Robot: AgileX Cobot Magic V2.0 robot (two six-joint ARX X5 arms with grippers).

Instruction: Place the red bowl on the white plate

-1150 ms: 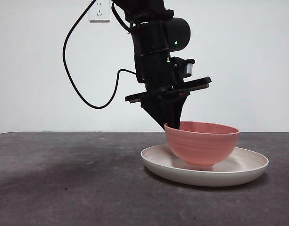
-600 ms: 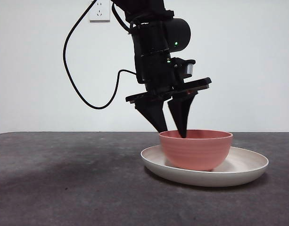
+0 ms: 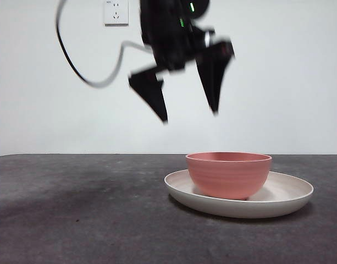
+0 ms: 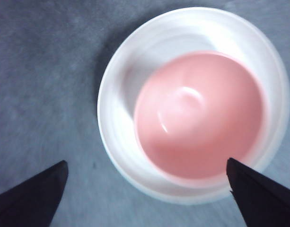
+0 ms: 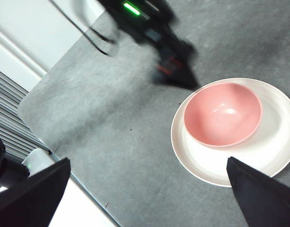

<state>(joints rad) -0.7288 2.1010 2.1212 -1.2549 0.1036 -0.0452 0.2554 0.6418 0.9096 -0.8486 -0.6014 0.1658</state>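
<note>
The red bowl (image 3: 228,175) sat on the white plate (image 3: 289,195), right below the left claw (image 3: 187,113), which hung wide and empty. The job looked done; that arm only needed to move away.

Dark grey matte surface (image 3: 80,214), finely speckled. Only the white plate (image 3: 292,192) lies directly on it, right of centre in the front view. A pale ledge borders the surface's edge in the right wrist view.
</note>
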